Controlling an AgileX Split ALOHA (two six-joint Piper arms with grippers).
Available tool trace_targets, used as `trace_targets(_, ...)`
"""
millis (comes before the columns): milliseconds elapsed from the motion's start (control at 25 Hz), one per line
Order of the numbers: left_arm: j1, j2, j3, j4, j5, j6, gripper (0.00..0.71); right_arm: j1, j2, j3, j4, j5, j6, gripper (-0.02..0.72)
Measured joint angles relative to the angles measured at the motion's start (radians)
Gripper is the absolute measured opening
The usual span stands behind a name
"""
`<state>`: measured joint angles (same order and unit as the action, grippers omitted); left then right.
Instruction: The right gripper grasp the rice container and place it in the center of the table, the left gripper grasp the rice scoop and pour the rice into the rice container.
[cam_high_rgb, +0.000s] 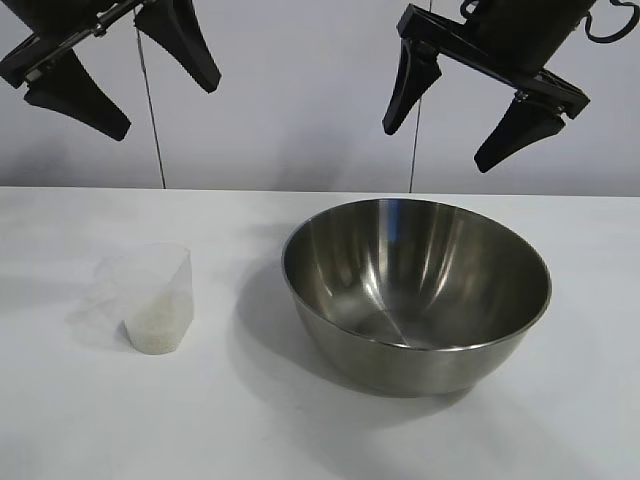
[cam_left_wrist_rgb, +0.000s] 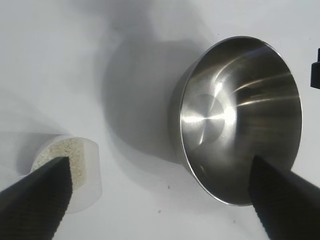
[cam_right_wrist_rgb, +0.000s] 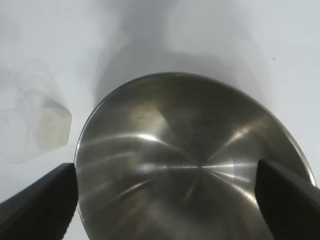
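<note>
- Right gripper (cam_high_rgb: 468, 112) is hanging at upper right of the exterior view, above the rice container (cam_high_rgb: 416, 290), jaws spread wide, holding nothing.
- Left gripper (cam_high_rgb: 120, 78) is hanging at upper left, also spread wide and empty, above and behind the rice scoop (cam_high_rgb: 148, 296).
- Rice container is sitting on the table (cam_high_rgb: 560, 420) right of centre in the exterior view, upright, mouth facing up, empty inside.
- Step in hand, as I'm reading it: right arm going for the bowl. Advice: come down so one finger is dropping inside the rim and one outside, pinching the thin wall (a span across the whole bowl looks too wide for these jaws).
- Steel is slick and curved, so I'm expecting slip; grip low enough on the rim wall and be lifting only slightly, or sliding it, toward frame centre.
- Be keeping clear of the scoop at lower left while moving the bowl that way; they're well apart now.
- Scoop is standing upright, long axis vertical, rice (cam_left_wrist_rgb: 64, 156) lying in its bottom part.
- Scoop's pour lip seems to be pointing left in the exterior view, away from the bowl (translucent plastic, so not certain); handle I can't make out.
</note>
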<state>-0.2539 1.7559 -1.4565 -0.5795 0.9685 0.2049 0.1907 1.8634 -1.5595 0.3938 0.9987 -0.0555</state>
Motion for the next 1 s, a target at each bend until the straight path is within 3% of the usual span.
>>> trace_targets(400,0.000,0.000,0.000,0.000,0.000,0.000,0.689,0.000,0.000,0.000,-0.001,-0.001,-0.007,0.660)
trace_targets(560,0.000,0.000,0.000,0.000,0.000,0.000,0.689,0.000,-0.003,0.000,-0.033,0.000,-0.013,0.660)
trace_targets(880,0.000,0.000,0.000,0.000,0.000,0.000,0.689,0.000,-0.024,0.005,-0.207,0.045,-0.003,0.660)
trace_targets(1000,0.000,0.000,0.000,0.000,0.000,0.000,0.689,0.000,-0.025,0.046,-0.244,0.048,0.001,0.660)
